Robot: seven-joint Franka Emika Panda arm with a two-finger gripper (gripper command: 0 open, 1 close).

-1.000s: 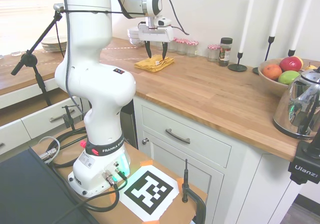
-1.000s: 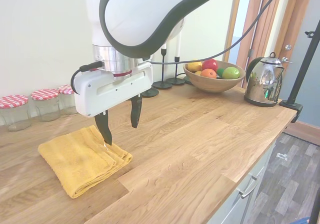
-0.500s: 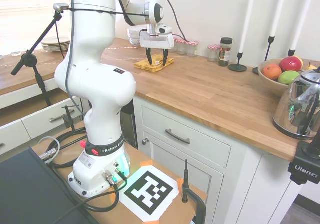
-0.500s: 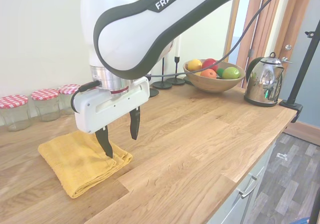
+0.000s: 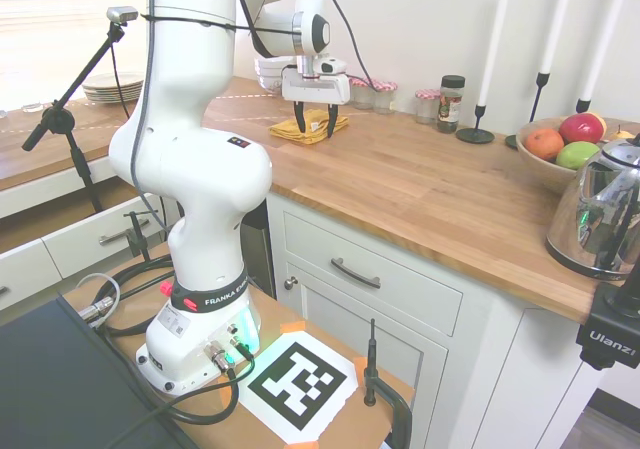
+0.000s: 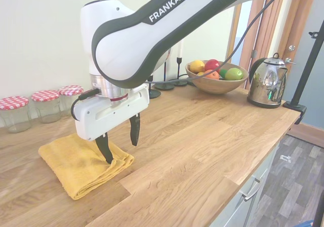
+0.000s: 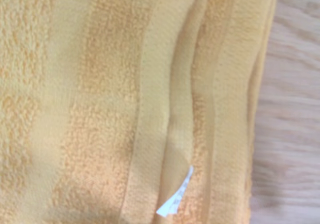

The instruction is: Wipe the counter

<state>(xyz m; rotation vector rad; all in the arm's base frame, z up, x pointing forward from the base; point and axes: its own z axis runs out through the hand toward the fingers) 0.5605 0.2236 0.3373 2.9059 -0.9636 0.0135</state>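
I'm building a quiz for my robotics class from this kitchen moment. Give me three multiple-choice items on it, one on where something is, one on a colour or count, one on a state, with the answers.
1. Where does the folded towel lie?
A. on the counter, under the gripper
B. in the fruit bowl
C. draped over the kettle

2. How many red-checked lids show on the jars by the wall in the second exterior view?
A. one
B. three
C. six

3. How do the gripper's fingers stand?
A. shut on the towel
B. shut on a candle
C. open, one finger at the towel's edge

Answers:
1 A: the yellow towel lies flat on the counter below the gripper.
2 B: three jars stand in a row.
3 C: a clear gap shows between the fingers.
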